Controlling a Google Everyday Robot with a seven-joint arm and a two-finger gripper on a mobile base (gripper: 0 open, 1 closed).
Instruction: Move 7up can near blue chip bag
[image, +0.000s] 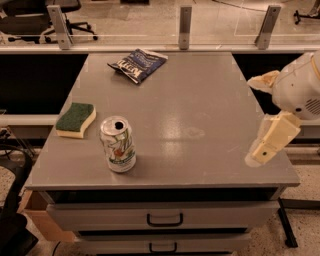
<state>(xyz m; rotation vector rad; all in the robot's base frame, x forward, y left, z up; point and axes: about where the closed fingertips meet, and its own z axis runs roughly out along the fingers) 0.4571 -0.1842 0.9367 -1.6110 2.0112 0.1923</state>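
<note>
The 7up can (117, 144) stands upright near the front left of the grey table (200, 100); it is silver-white with green and red markings and an open top. The blue chip bag (138, 64) lies flat at the table's back, left of centre, far from the can. My gripper (272, 137), cream-coloured, hangs at the table's right edge near the front corner. It is well to the right of the can and touches nothing.
A yellow sponge with a green top (76, 119) lies at the left edge, just behind and left of the can. A rail with metal posts (185, 26) runs behind the table. Drawers (165, 219) sit below the front edge.
</note>
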